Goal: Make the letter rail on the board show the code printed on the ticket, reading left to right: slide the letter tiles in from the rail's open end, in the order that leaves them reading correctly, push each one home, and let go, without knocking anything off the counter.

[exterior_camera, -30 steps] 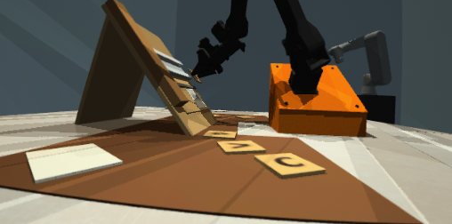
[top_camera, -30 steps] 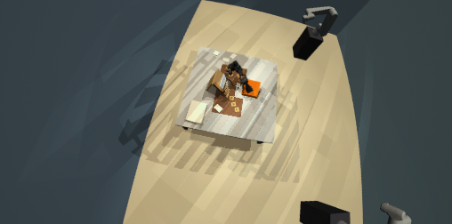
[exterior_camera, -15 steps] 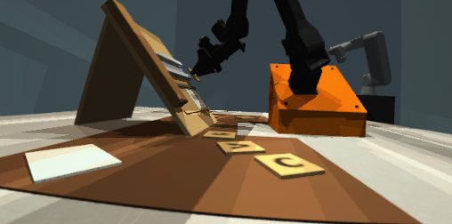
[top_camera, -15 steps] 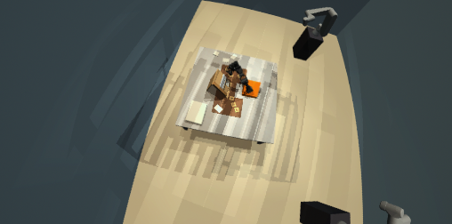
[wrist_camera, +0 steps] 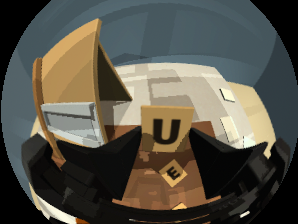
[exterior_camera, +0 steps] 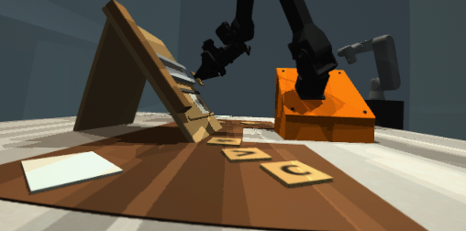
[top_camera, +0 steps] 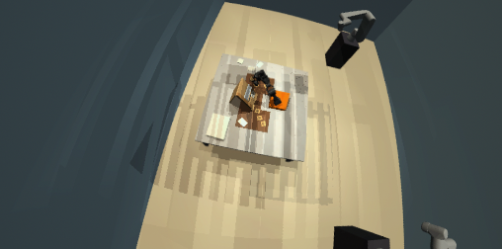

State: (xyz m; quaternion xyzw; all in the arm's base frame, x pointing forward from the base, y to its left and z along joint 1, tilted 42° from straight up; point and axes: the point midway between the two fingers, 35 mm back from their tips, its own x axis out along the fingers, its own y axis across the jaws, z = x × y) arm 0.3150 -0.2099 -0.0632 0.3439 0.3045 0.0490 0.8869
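My gripper [exterior_camera: 200,77] [wrist_camera: 165,131] [top_camera: 256,90] is shut on a tan letter tile marked U [wrist_camera: 165,131] [exterior_camera: 200,80]. It holds the tile in the air, close beside the face of the slanted wooden board [exterior_camera: 138,56] [wrist_camera: 80,63] [top_camera: 241,93]. The board's grey rail [exterior_camera: 176,67] [wrist_camera: 69,119] lies just left of the tile. Three more tiles lie flat on the brown mat [exterior_camera: 183,184]: one marked C [exterior_camera: 295,172] nearest, one in the middle [exterior_camera: 246,154] and one [exterior_camera: 225,141] by the board's foot. An E tile [wrist_camera: 174,175] shows below my fingers. The white ticket [exterior_camera: 69,168] [top_camera: 242,122] lies on the mat's left; its print is unreadable.
The arm's orange base [exterior_camera: 321,115] [top_camera: 282,99] stands right of the board. A pale pad [top_camera: 218,125] and small white pieces [top_camera: 240,60] lie on the table. A second grey arm [exterior_camera: 381,60] [top_camera: 356,21] stands off the table.
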